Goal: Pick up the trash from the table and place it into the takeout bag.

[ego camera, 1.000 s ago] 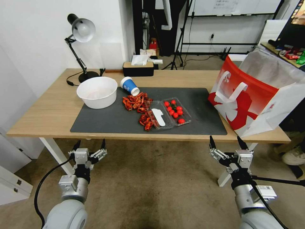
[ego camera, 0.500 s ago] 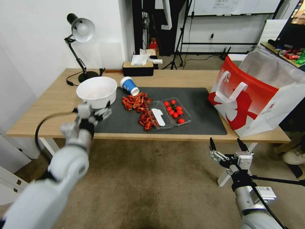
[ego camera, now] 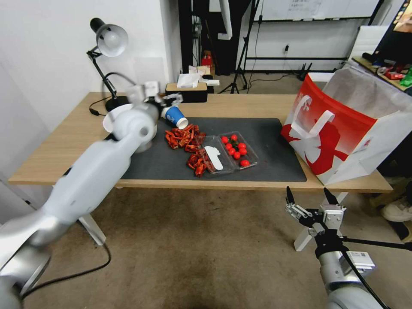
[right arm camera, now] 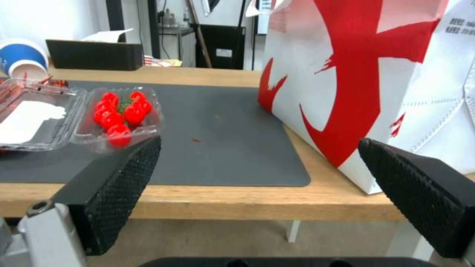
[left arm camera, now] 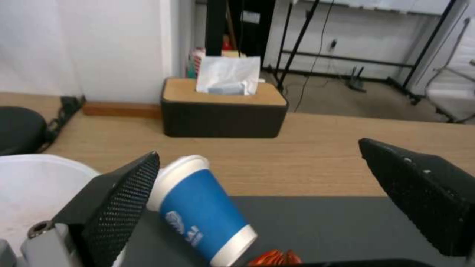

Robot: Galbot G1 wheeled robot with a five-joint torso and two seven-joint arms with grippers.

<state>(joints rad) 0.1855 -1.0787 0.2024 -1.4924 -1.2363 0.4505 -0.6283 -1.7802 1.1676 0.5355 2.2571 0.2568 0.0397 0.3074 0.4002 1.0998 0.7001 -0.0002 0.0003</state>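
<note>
The blue paper cup [ego camera: 175, 116] lies tipped on its side at the back edge of the dark mat [ego camera: 266, 141], base toward the red scraps [ego camera: 184, 137]. The left gripper [ego camera: 165, 99] hangs above it, fingers [left arm camera: 116, 196] spread wide to straddle its body. The takeout bag [ego camera: 343, 128] stands open at the worktop's [ego camera: 64, 146] right end, ready to receive. The right gripper [ego camera: 311, 201] waits below the front edge, fingers spread.

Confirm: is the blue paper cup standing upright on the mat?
No, the blue paper cup lies tipped on the dark grey mat, between the open left pincer fingers.
</note>
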